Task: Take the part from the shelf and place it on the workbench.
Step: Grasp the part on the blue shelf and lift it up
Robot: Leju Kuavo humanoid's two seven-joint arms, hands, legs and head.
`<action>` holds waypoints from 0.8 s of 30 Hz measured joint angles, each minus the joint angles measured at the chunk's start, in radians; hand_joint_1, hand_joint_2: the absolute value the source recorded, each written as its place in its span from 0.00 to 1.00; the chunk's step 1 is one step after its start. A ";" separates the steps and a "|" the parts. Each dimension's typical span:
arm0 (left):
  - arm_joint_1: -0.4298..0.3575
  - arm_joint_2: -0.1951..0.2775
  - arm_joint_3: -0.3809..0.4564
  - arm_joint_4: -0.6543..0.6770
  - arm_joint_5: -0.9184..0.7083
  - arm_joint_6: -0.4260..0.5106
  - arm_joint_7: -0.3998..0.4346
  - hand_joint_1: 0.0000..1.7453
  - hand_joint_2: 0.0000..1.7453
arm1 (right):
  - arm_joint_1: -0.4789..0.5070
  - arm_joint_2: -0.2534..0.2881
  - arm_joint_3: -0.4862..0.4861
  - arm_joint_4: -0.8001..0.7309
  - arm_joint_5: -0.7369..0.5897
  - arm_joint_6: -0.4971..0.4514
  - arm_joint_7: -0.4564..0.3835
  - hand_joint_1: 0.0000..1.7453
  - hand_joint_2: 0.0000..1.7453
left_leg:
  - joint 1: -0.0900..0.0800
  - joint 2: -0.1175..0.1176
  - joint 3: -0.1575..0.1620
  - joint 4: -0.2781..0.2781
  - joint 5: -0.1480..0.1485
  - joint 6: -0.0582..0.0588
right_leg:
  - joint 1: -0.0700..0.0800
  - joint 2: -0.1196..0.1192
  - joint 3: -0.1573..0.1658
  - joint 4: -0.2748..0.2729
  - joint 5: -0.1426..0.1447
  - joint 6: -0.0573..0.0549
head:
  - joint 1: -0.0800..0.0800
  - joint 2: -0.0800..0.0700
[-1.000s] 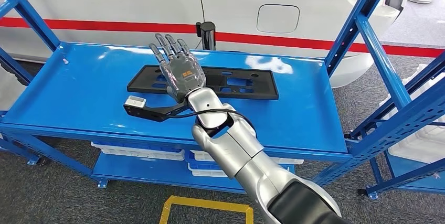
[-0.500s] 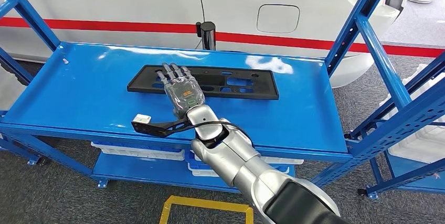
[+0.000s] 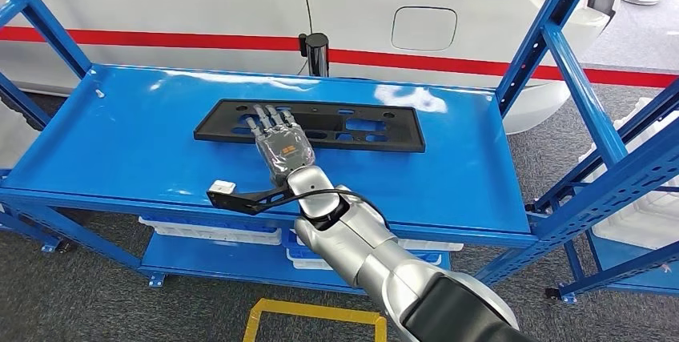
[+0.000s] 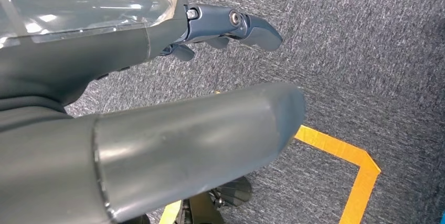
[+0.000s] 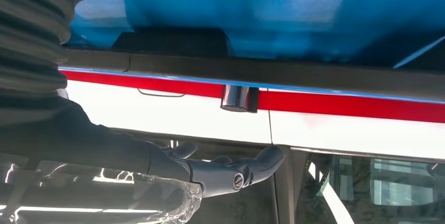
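- Nearest, the left hand hangs beside the body over grey carpet marked with yellow floor tape; its fingers are loosely extended and nothing lies between them and the thumb, so it is idle.
- The right arm reaches forward over the front edge of the blue shelf. Over the last second it has drawn back a little towards the robot and dropped lower.
- The right hand has come down from a raised, slightly tilted pose to lie flat and low, palm down, fingers straight and slightly apart. It holds nothing.
- Its fingertips now lie over the black part, towards its far edge; whether they actually touch it cannot be told.
- The part is a long flat black plate with cut-outs, lying flat on the shelf top towards the back, in the same place as a second ago.
- Judgement: the approach is ending and the grasp has not yet begun; the part is not lifted, so the whole carry to the workbench remains.
- Beyond the shelf stands a dark post, and behind it a white car body with a red stripe.
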 joint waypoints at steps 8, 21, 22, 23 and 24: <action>0.008 0.000 0.017 0.000 0.014 -0.007 -0.005 0.00 0.00 | -0.019 0.000 0.002 0.048 0.029 -0.017 0.023 0.00 1.00 | 0.000 0.000 0.000 0.000 0.000 0.000 | 0.000 0.000 0.000 0.000 0.000 0.000 | 0.000 0.000; 0.045 -0.017 0.069 0.002 0.041 0.040 -0.024 0.00 0.00 | -0.023 0.000 0.000 0.095 -0.096 -0.120 0.029 0.00 1.00 | 0.000 0.000 0.000 0.000 0.000 0.000 | 0.000 0.000 0.000 0.000 0.000 0.000 | 0.000 0.000; 0.048 -0.019 0.072 0.002 0.043 0.045 -0.023 0.00 0.00 | -0.024 0.000 -0.009 0.099 -0.100 -0.126 0.026 0.00 1.00 | 0.000 0.000 0.000 0.000 0.000 0.000 | 0.000 0.000 0.000 0.000 0.000 0.000 | 0.000 0.000; 0.050 -0.022 0.076 0.002 0.046 0.049 -0.022 0.00 0.00 | -0.025 0.000 -0.018 0.103 -0.102 -0.130 0.023 0.00 1.00 | 0.000 0.000 0.000 0.000 0.000 0.000 | 0.000 0.000 0.000 0.000 0.000 0.000 | 0.000 0.000; 0.052 -0.024 0.080 0.002 0.047 0.052 -0.021 0.00 0.00 | -0.027 0.000 -0.027 0.107 -0.101 -0.134 0.019 0.00 1.00 | 0.000 0.000 0.000 0.000 0.000 0.000 | 0.000 0.000 0.000 0.000 0.000 0.000 | 0.000 0.000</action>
